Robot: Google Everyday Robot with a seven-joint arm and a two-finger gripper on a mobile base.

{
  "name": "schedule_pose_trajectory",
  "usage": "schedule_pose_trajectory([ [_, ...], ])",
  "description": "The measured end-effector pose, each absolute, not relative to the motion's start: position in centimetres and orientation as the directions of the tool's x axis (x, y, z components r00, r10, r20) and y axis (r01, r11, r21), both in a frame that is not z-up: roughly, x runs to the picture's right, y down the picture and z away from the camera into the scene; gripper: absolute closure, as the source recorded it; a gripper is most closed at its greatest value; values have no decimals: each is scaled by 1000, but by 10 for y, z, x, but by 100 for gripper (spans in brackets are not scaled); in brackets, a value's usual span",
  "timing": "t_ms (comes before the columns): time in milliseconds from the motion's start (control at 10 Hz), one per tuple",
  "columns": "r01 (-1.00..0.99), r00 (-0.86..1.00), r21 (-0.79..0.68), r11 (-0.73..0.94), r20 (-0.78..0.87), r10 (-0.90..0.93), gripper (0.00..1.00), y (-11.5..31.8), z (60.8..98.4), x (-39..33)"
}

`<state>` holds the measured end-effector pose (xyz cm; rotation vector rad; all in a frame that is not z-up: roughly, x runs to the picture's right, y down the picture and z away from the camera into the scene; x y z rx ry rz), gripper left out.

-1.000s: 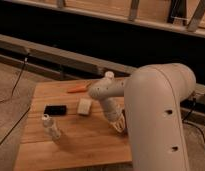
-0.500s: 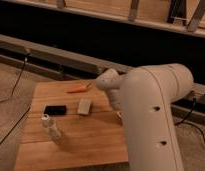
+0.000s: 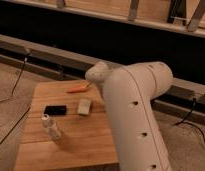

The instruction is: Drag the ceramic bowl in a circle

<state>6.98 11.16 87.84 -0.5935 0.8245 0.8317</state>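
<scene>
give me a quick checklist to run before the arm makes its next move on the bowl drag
1. Ceramic bowl located: cannot tell. No bowl shows anywhere; the white arm covers the right side of the wooden table.
2. Gripper located: cannot tell. It is out of sight behind the arm.
3. Grip on the bowl: cannot tell, since neither one is visible.
4. Orange carrot-like object near the table's far edge, close to the arm: not ok, it may lie in a circular path.
5. Small white block close beside the arm: not ok, it could get swept.
6. Black rectangular device and small clear bottle on the left side: ok, apart from the arm.
</scene>
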Motion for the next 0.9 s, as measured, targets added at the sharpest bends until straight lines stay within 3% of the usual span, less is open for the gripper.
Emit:
schedule_pose_trajectory([
  [300, -787, 518, -247, 566, -762, 388, 100, 115, 883, 10],
  [900, -704, 672, -454, 546, -674, 306, 100, 179, 816, -48],
])
